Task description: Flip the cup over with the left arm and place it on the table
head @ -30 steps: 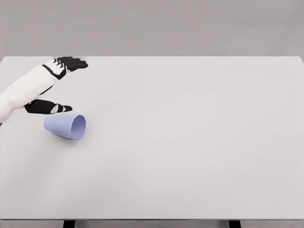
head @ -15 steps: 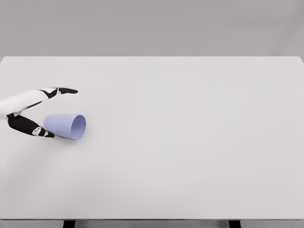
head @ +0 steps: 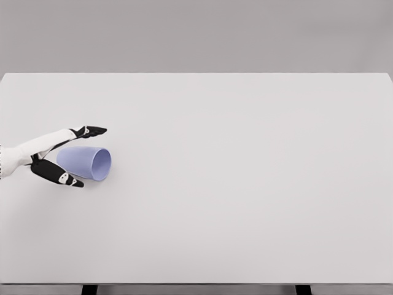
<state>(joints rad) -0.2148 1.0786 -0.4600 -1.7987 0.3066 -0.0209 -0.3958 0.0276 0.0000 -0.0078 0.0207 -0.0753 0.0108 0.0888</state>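
Note:
A pale blue cup (head: 86, 163) lies on its side on the white table (head: 245, 172), near the left edge, with its open mouth facing right. My left hand (head: 80, 157) reaches in from the left and brackets the cup's closed end. The black fingers (head: 91, 131) stretch along the far side of the cup and the thumb (head: 61, 177) runs along its near side. The hand is spread wide and I cannot tell whether it touches the cup. The right arm is out of sight.
The table's left edge lies just behind my left forearm (head: 31, 150). A plain grey wall stands beyond the far edge of the table.
My left hand has come down and toward the cup, from above and behind it, and now has fingers and thumb on either side of its base. The cup has not moved.

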